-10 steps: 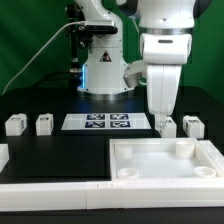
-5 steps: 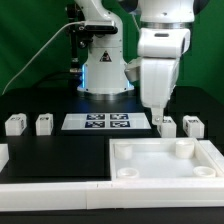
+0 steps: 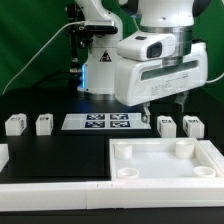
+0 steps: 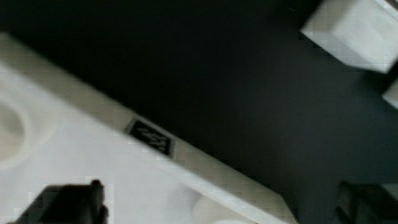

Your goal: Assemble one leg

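Four small white legs with marker tags stand in a row on the black table: two at the exterior view's left (image 3: 14,124) (image 3: 43,123) and two at the right (image 3: 167,125) (image 3: 193,125). My gripper (image 3: 165,108) hangs open and empty just above and in front of the two right legs, with the hand turned broadside. In the wrist view the gripper (image 4: 222,205) has its dark fingertips (image 4: 71,205) wide apart over the rim of the white tray-like piece (image 4: 107,150). Two legs show there, both cut off at the frame edge.
The large white tray-like piece (image 3: 165,170) with raised rim lies at the front right. The marker board (image 3: 105,122) lies between the leg pairs. A flat white part (image 3: 50,193) lies along the front edge. The robot base (image 3: 100,70) stands behind.
The hand has turned from upright and narrow to broadside and wide, staying above the two right legs. The legs and the tray-like piece have not moved.
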Robot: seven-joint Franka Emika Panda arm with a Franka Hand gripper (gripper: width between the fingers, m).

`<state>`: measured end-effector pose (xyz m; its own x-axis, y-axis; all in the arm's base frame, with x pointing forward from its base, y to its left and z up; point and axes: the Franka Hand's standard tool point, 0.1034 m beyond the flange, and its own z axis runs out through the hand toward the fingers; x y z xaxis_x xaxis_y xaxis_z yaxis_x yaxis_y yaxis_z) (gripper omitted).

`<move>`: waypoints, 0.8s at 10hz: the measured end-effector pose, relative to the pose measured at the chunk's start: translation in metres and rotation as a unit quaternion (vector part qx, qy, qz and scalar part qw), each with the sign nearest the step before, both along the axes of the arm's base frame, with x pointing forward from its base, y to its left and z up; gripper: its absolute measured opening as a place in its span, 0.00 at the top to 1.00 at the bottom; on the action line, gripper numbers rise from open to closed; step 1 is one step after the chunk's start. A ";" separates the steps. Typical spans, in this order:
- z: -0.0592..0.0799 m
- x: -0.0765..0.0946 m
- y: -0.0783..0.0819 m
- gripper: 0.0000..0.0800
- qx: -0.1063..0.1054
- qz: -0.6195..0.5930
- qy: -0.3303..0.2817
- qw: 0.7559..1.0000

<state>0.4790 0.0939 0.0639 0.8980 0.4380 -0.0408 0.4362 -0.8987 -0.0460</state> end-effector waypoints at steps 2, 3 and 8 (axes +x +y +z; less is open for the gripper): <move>-0.002 -0.007 0.021 0.19 -0.003 -0.093 0.006 0.996; -0.003 -0.010 0.032 0.19 -0.005 -0.108 0.008 0.994; -0.007 -0.016 0.057 0.19 -0.009 -0.117 0.027 0.993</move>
